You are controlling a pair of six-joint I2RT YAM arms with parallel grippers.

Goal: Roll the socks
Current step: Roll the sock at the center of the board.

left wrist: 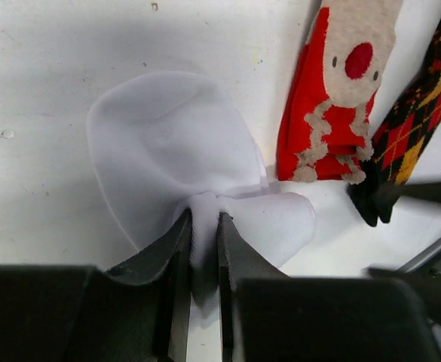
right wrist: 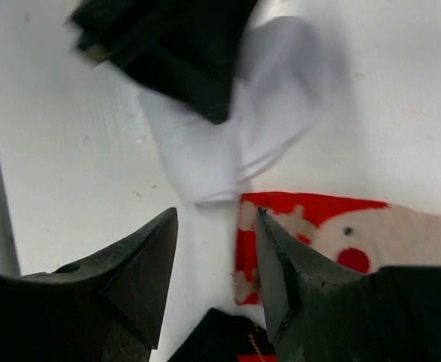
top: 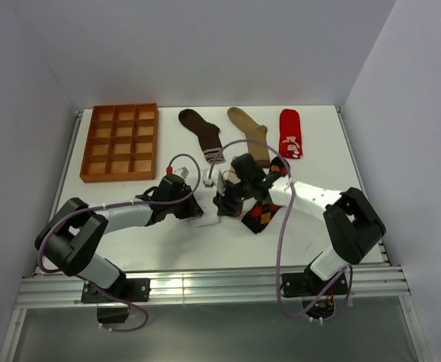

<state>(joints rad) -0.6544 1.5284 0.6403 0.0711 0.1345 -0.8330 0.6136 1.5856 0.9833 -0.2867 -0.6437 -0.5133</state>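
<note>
White desk, centre front: my left gripper is clamped tight on a bunched fold of the white sock. My right gripper stands apart, empty, just above the neighbouring red-and-beige sock.

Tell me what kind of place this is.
Probably a robotics lab test cell, not a home: a white table boxed in by plain white walls, two robot arms bolted to an aluminium rail at its edge, and single socks laid out in a row beside an orange-brown gridded tray.
</note>
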